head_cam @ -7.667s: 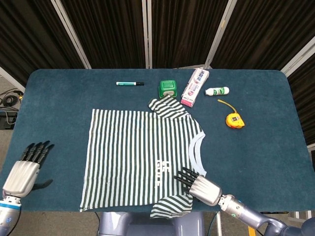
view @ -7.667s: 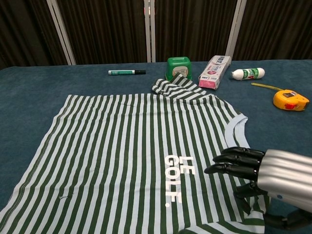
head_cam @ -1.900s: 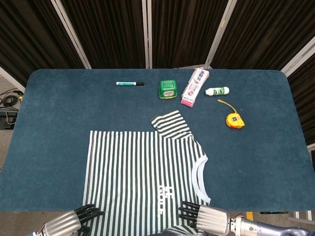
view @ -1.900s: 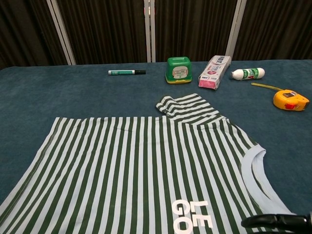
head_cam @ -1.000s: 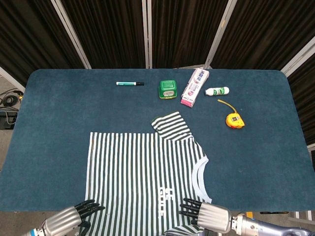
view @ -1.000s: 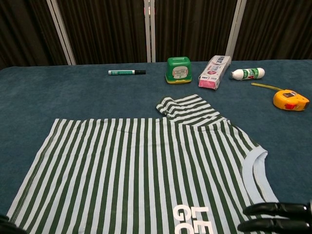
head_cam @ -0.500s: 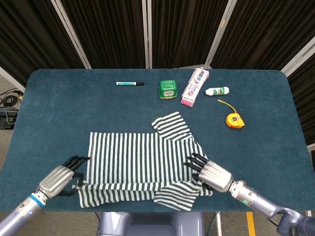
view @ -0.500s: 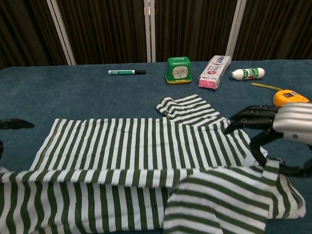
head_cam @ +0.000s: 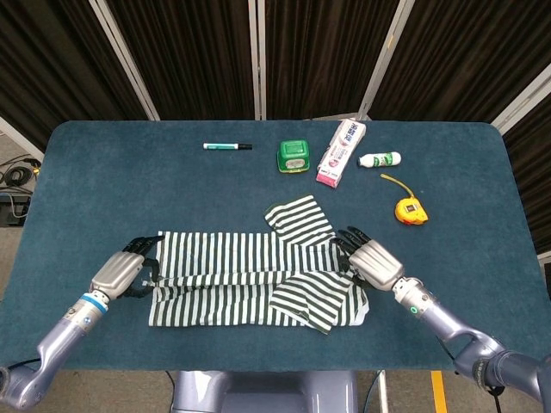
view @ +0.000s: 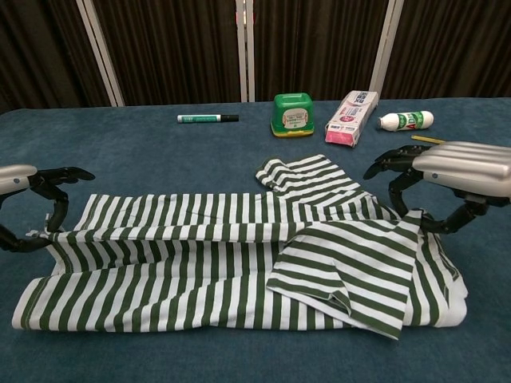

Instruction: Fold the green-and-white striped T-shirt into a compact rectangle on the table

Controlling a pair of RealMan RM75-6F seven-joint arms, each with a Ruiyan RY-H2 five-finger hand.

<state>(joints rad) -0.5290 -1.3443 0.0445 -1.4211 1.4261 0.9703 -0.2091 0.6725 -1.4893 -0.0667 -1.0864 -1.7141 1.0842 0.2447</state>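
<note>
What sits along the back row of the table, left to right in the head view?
Teal marker pen, green square plastic container, pink-and-white rectangular box, small white bottle with green label, yellow tape measure.

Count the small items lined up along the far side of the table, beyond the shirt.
5: a marker farthest left, then a green container, a pink-and-white box, a small white bottle, and an orange tape measure nearest the right edge. None looks hidden.

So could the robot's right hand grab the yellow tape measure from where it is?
Probably yes. The right hand pinches the shirt, so it must let go first; bare table lies between it and the tape measure.
</note>
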